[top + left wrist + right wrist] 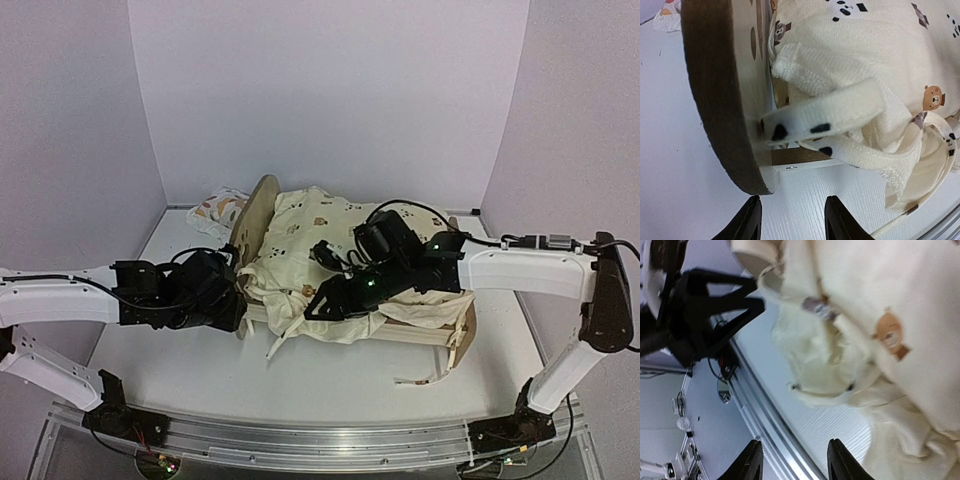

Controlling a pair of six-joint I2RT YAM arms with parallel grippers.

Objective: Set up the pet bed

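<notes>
**White table, a quilt heaped on the pet bed, both grippers standing open**

White tabletop point(330, 370) fills the space between pale walls. The pet bed point(258, 215) stands at its middle, running left to right. In front of the bed, bare table runs down to the metal rail point(320, 440) that carries the arm bases. A loose fabric tie point(420, 380) lies just in front of the bed's right end.

At the bed's left end, the left gripper point(790, 210) sits low beside the rounded plywood end board point(715, 90). Its fingers are apart with only table showing between them. It faces the quilt's spotted straps point(825, 117), which hang at the corner by that board, probably so that it can take one and secure it there.

At the bed's front edge, the right gripper point(792, 452) hovers by the quilt's ruffled hem point(810, 355). Its fingers are likewise apart and hold nothing, and it looks placed to take up the hem.

On the bed itself, the cream animal-print quilt point(320, 235) lies bunched. It hides the base and its front edge spills over the side rail, so the bedding looks unfinished.

Behind the bed's left end board, the leaf-print pillow point(218, 210) lies on the table near the back wall, not yet on the bed.
</notes>
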